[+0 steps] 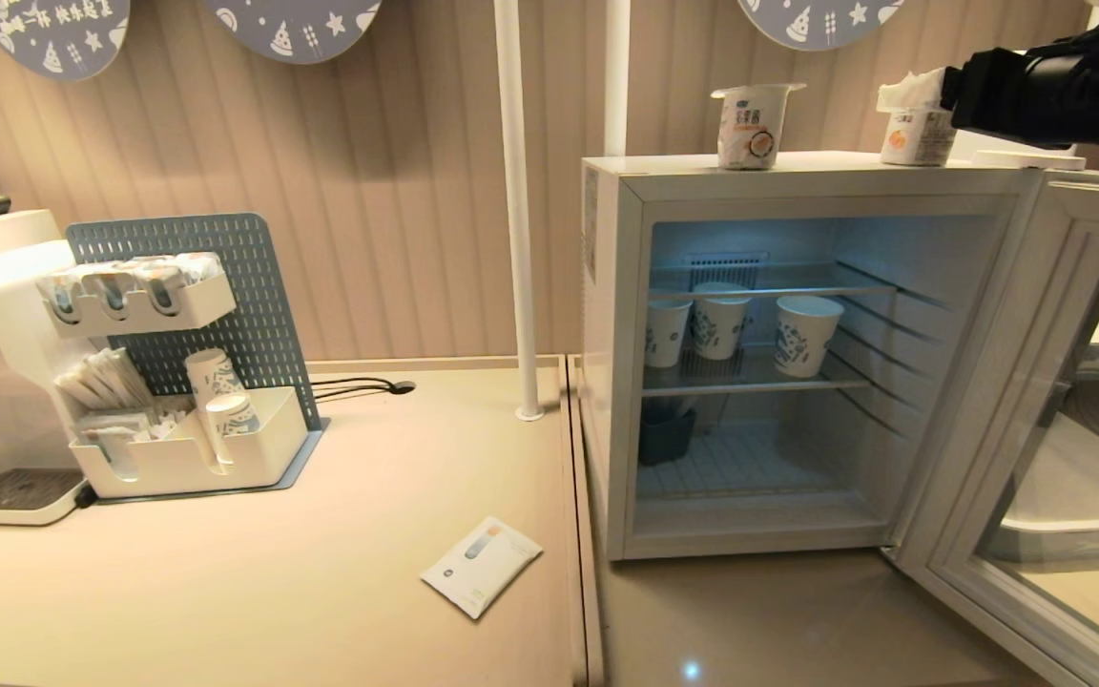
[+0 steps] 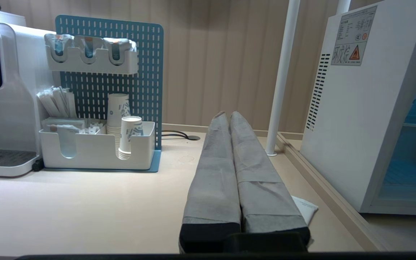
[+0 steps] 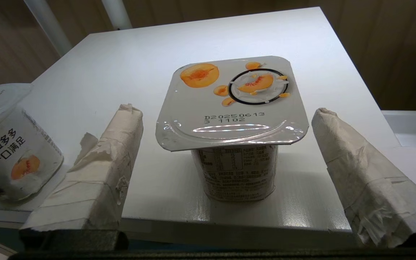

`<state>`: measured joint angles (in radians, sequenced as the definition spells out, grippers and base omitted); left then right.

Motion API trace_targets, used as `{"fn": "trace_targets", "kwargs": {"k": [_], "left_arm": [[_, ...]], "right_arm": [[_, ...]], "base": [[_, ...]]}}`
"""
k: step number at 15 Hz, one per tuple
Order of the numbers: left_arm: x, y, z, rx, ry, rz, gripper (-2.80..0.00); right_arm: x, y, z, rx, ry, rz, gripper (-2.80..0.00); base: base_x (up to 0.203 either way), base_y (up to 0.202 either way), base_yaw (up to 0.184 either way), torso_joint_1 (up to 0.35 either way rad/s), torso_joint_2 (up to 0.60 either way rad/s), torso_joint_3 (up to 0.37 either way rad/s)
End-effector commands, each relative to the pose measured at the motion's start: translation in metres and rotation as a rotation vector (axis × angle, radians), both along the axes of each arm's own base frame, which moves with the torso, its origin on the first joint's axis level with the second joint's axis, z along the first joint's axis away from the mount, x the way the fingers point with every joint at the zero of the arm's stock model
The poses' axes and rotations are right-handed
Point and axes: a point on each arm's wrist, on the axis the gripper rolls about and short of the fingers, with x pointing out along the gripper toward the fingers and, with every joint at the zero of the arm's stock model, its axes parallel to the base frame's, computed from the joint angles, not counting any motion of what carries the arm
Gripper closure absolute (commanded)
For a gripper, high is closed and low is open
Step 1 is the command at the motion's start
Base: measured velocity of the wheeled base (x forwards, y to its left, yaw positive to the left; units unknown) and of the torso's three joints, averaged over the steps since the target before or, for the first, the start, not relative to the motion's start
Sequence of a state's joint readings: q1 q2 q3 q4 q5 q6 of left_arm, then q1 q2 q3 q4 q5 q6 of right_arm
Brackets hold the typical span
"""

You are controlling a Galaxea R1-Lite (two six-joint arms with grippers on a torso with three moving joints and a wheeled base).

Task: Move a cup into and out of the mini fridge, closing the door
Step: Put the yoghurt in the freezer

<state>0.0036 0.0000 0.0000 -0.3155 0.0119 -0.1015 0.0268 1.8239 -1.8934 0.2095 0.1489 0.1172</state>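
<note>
A wall of beige vertical ribbed panelling [image 1: 397, 191] runs behind a pale beige counter [image 1: 273, 592], with round blue-grey patterned signs [image 1: 297, 24] hanging near its top. Two slim white poles [image 1: 514, 210] rise from the counter, and a soft ceiling light glints off the glossy lower surface [image 1: 693, 668]

Yogurt cup lid [image 3: 231, 104]: "D2025 0613 / 3 1102". Second yogurt cup [image 3: 11, 159]: "果粒多多 一口满足".

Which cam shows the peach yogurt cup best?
Right wrist view: peach yogurt cup fills the centre, lid and label readable, between the open right end effector. Head view shows it partly hidden behind the arm. Left wrist view: absent.
</note>
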Motion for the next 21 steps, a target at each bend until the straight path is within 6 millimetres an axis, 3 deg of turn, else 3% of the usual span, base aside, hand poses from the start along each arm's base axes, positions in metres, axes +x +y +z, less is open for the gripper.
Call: {"fn": "trace_targets", "kwargs": {"k": [1,10,11,21], "left_arm": [[0.004,0.000,-0.011,-0.002,0.040,0.000,0.00],[0.004,0.000,-0.011,-0.003,0.039,0.001,0.00],[0.004,0.000,-0.011,-0.003,0.039,-0.001,0.00],[0.004,0.000,-0.011,-0.002,0.039,0.001,0.00]], "right_arm": [[0.007,0.000,-0.005,0.001,0.007,0.002,-2.80],[0.019,0.003,-0.012,-0.001,-0.001,0.009,-2.80],[0.020,0.002,-0.013,-0.001,-0.003,0.006,0.00],[0.015,0.007,-0.010,-0.001,-0.007,0.024,0.00]], "base": [[0.000,0.000,0.000,0.000,0.00,0.000],[0.000,0.000,0.000,0.000,0.00,0.000],[0.000,0.000,0.000,0.000,0.00,0.000],[0.000,0.000,0.000,0.000,0.00,0.000]]}}
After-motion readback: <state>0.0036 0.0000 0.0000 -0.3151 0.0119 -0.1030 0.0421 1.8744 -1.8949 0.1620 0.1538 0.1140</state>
